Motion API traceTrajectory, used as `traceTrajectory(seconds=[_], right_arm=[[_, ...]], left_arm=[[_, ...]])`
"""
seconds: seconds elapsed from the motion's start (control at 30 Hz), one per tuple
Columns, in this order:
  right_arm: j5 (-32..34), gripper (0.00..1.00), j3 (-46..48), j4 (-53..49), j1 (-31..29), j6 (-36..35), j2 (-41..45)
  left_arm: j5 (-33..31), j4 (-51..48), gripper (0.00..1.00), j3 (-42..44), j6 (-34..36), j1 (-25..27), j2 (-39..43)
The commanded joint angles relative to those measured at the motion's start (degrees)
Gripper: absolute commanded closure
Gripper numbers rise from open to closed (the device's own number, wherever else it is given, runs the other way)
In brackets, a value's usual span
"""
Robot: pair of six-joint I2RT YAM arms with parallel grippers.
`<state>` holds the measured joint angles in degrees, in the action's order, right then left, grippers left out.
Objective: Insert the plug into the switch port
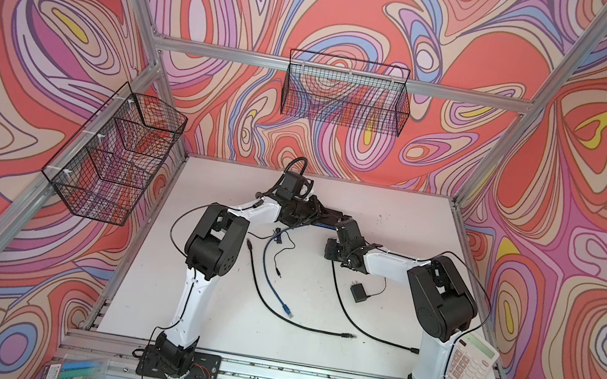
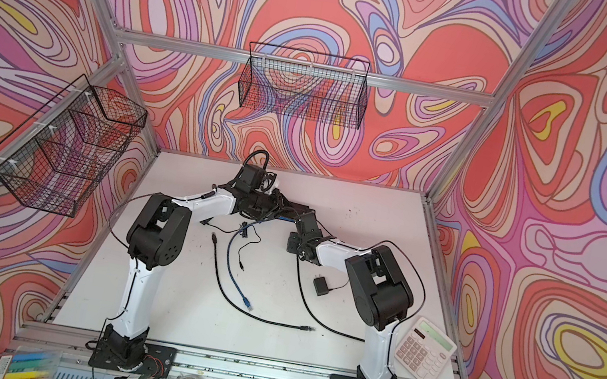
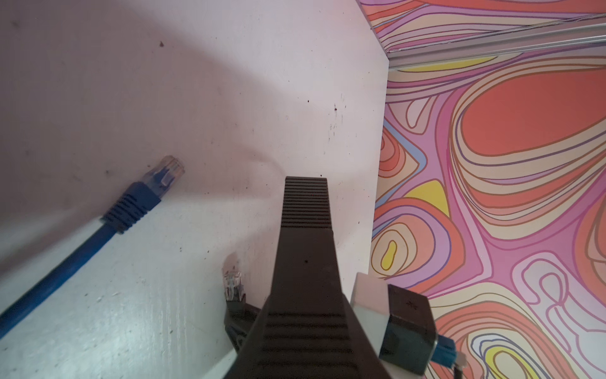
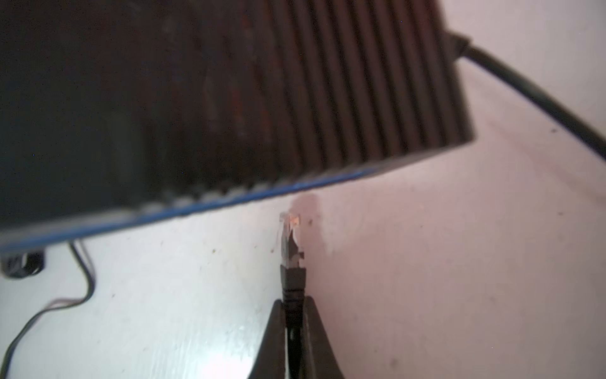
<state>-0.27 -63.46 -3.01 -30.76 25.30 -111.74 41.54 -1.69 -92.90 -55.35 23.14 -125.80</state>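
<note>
Swirling red, pink and lilac wallpaper [image 1: 367, 12] closes the cell on three sides, and the white table [image 1: 393, 223] fills the floor between the walls. A black wire basket [image 1: 117, 158] hangs on the left wall and a longer basket [image 1: 346, 92] on the far wall. My left arm [image 1: 195, 294] and right arm [image 1: 430, 360] rise from the near edge and meet over the far middle of the table. A white calculator [image 1: 472, 361] lies at the near right corner, beside my right arm's base.

The switch [image 4: 295, 98], black and ribbed with a blue edge, sits at that far-middle meeting point. It is tilted, with bare table showing under the blue edge. My left gripper [image 1: 312, 211] is clamped on its left end. A blue cable [image 1: 272, 273] and black cables [image 1: 310, 330] snake across the middle of the table, with a small black adapter [image 1: 358, 293] just right of them.

My right gripper [image 4: 294, 306] pinches the black boot [image 4: 293, 282] right behind the plug [image 4: 290, 236]. That clear plug points toward the switch's blue edge and stands just short of it. In the right wrist view a sliver of table shows between them, so they are not touching.
</note>
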Motion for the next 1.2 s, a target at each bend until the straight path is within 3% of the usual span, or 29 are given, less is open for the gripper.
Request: traceTrajectory(seconds=[0.0,0.07,0.3,0.8,1.17], right_arm=[[-14.52,1.00,3.99,2.94,0.55,-4.70,2.46],[-21.06,1.00,5.24,4.94,1.01,-5.27,3.42],[-28.93,1.00,6.87,8.11,1.06,-4.32,4.70],[-30.61,1.00,8.12,7.06,1.25,-4.04,9.87],[-33.83,1.00,8.75,4.01,3.29,3.97,17.26]], left_arm=[[0.86,4.58,0.93,1.00,-0.71,-0.46,4.30],[1.17,5.75,0.93,1.77,-1.34,-0.46,4.89],[1.18,8.21,0.93,4.42,-2.11,-0.54,6.61],[1.57,13.85,0.93,9.87,-4.33,-1.05,9.04],[3.07,24.78,0.93,15.48,-9.09,-1.10,11.35]])
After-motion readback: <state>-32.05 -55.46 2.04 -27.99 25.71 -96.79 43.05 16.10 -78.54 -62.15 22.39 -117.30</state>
